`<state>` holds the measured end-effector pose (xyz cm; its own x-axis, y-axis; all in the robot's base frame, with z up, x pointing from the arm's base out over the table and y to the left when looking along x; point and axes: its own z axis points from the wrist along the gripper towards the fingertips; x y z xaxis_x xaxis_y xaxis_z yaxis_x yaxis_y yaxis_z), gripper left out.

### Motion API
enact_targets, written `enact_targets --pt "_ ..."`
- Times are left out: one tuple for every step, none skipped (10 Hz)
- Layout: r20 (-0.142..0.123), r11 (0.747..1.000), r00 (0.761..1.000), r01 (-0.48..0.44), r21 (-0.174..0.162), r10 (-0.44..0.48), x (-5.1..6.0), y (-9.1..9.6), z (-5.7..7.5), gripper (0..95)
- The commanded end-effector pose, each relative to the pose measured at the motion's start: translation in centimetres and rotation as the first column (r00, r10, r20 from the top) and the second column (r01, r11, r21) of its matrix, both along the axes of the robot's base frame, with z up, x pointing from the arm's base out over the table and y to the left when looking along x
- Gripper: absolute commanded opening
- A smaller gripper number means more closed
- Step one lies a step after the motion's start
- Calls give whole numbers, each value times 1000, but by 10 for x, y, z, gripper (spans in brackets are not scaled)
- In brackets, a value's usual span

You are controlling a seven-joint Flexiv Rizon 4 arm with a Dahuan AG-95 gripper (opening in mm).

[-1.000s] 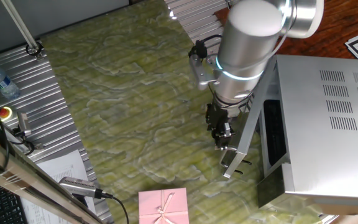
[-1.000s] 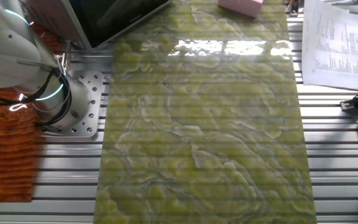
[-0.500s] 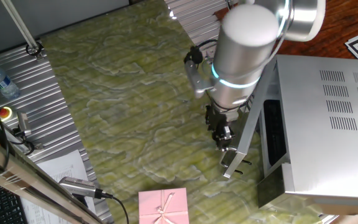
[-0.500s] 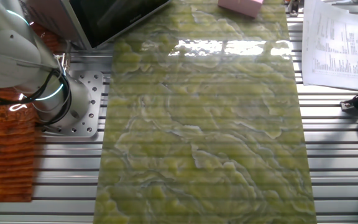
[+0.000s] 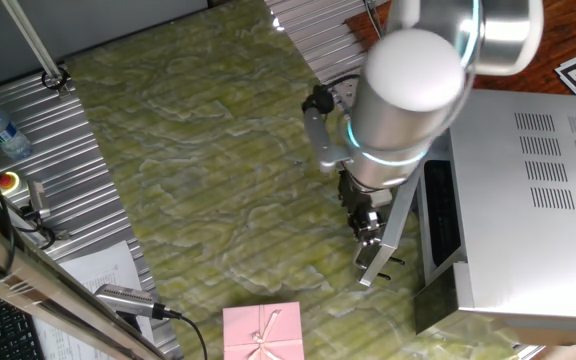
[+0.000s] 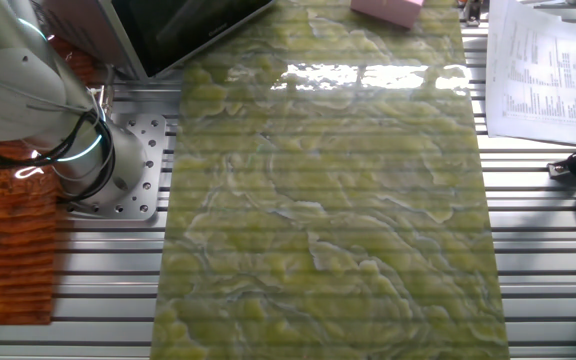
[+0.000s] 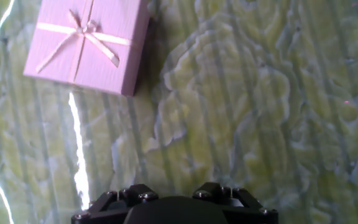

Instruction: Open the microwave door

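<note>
Clearly, in one fixed view the microwave point(image 5: 528, 200) stands at the right edge of the table, its vented top panel facing the camera, and the microwave door point(image 5: 400, 222) stands partly swung out from the cavity, the dark interior showing behind it. The gripper point(image 5: 368, 228) hangs under the big silver arm just at the outer face of the door, close to its free edge; whether the fingers press the panel or grip anything is hidden by the wrist, so I cannot tell from this view how wide they stand. To do this step well, I judge the hand should follow the arc of the hinge rather than pull straight, keeping contact near the free edge where leverage is best, and move slowly so the light oven does not slide on the smooth cloth. A pink gift box point(image 5: 262, 332) lies near the front edge, apart from the door's path as far as I can see. In the other fixed view only the arm's base point(image 6: 88, 160) on the slotted aluminium table point(image 6: 298, 320) shows, with the green marbled cloth point(image 6: 328, 200) glossy under ceiling light and papers point(image 6: 538, 70) to the right. The hand view looks down on the same cloth and the box, with the black gripper body at the bottom; both fingertips show, apart from each other.
</note>
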<state>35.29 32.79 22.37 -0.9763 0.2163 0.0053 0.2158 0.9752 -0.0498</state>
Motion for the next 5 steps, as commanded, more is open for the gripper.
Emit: enact_targets --pt "20 1000 1000 -13 8 13 -3 -3 3 570" --pt "25 1000 1000 -17 11 16 -3 -3 3 570" --pt "28 1000 999 -22 15 21 -3 -3 3 570" --pt "29 1000 999 -23 15 22 -3 -3 3 570" --pt "33 1000 999 -23 16 23 -3 -3 3 570"
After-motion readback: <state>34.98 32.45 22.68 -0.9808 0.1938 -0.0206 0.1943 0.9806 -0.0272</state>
